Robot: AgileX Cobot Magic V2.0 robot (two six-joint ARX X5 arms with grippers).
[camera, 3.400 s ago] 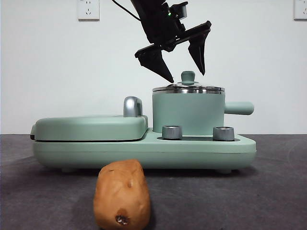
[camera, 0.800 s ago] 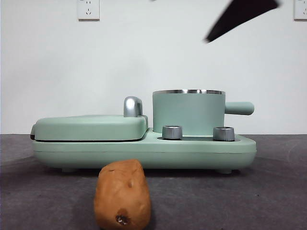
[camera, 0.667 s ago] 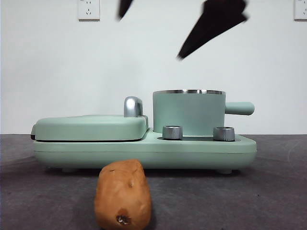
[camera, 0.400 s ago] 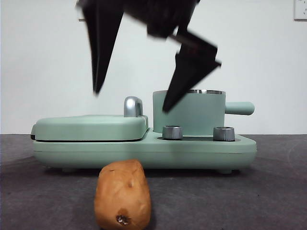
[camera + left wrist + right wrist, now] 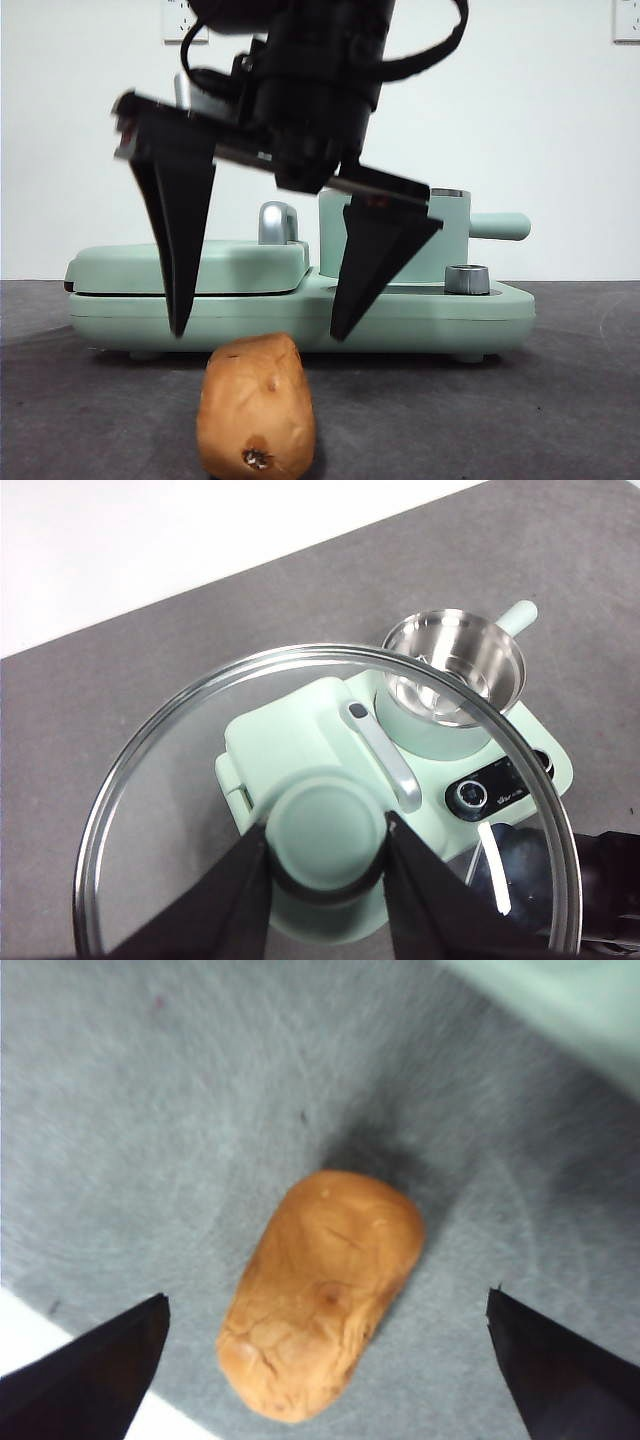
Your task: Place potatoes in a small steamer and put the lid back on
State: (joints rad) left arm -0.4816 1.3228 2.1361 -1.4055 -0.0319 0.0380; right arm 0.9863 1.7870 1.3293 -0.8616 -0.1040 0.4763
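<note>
A: The potato [image 5: 256, 408]?
B: Orange-brown, dark eye spot at one end, beside the mint-green small steamer [image 5: 445, 240]
A: The lid [image 5: 325, 810]?
B: Steel rim, mint-green knob

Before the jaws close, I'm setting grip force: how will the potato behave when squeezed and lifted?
The potato looks solid and rough-skinned, so it will probably stay stiff and not slip much. Its rounded, oblong body may roll or twist if pinched off-centre. The right gripper hangs open above it, jaws either side, so a mid-body grip seems possible.
</note>
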